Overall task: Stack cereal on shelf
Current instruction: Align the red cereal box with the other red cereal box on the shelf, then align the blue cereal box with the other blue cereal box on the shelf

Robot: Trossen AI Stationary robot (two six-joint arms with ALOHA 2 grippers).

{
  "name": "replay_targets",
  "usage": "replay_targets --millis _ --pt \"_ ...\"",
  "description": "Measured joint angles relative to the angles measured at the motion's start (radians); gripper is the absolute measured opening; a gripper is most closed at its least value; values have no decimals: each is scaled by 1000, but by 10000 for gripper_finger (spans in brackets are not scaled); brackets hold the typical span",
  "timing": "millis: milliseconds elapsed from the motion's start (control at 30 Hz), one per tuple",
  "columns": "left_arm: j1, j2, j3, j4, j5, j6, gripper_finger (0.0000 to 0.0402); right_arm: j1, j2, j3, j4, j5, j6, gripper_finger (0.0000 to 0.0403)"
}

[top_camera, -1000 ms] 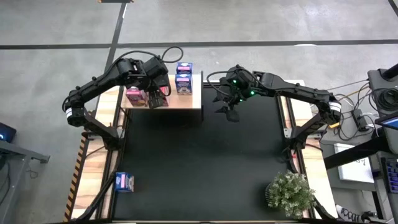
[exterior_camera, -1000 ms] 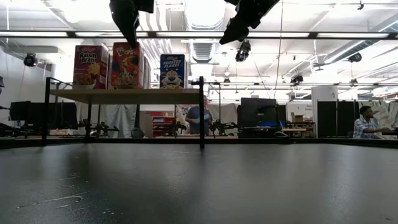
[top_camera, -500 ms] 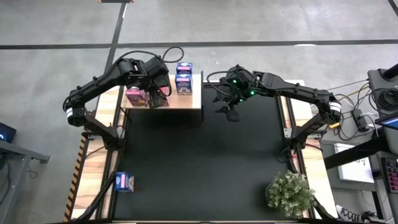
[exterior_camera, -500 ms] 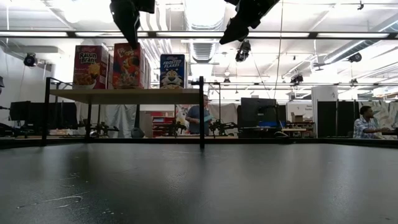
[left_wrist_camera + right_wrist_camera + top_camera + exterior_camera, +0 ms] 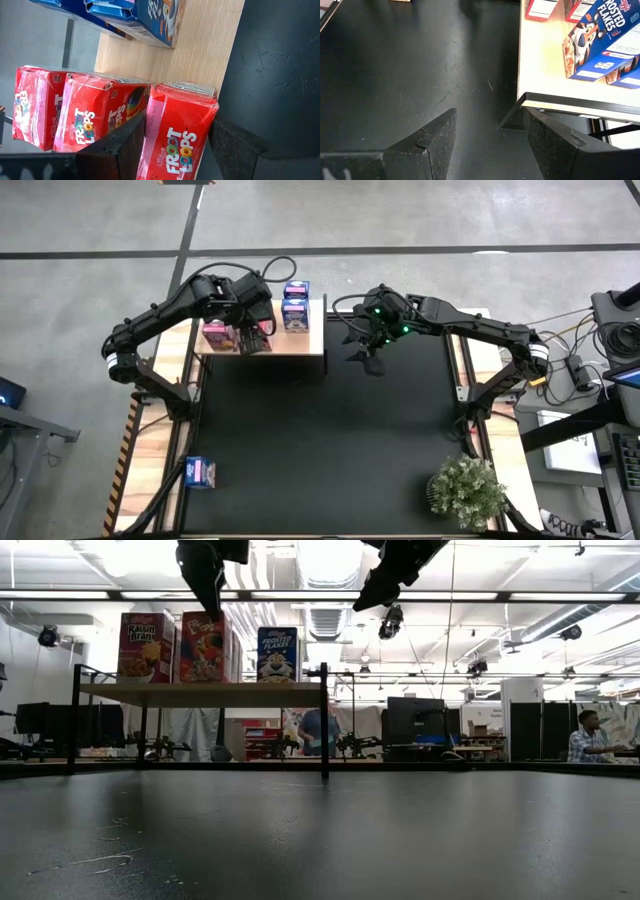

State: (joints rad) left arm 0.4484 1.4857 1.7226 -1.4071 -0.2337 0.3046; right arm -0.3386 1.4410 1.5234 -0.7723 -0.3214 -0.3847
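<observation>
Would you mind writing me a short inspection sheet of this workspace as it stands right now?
Surface: black table mat, scuffed, nothing lying on its middle.
Job's things: wooden shelf at the far left carries Froot Loops boxes, Frosted Flakes boxes and a Raisin Bran box; one blue and pink cereal box lies on the mat at the near left.
Clutter: potted plant at the near right corner.
Hands: left hand open, its fingers either side of a Froot Loops box on the shelf; right hand open, empty, above the mat beside the shelf.
Cables: black cable looped behind the shelf.
Surroundings: seated person far right.
</observation>
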Motion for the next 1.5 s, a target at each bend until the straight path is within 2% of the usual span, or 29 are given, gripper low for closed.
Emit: replay_targets --millis 267,600,1167,1367,1500 --pt "0 0 -2 1 0 4 196 0 0 0 0 0 7 219" --pt "0 0 -4 1 0 18 231 0 0 0 0 0 8 219" --pt "-3 0 44 -7 0 26 233 0 0 0 0 0 8 219" --pt "-37 0 83 -20 15 -46 233 7 -7 0 1 0 7 219" --pt "-111 -3 103 -34 16 -162 233 38 -19 -11 19 0 0 219"
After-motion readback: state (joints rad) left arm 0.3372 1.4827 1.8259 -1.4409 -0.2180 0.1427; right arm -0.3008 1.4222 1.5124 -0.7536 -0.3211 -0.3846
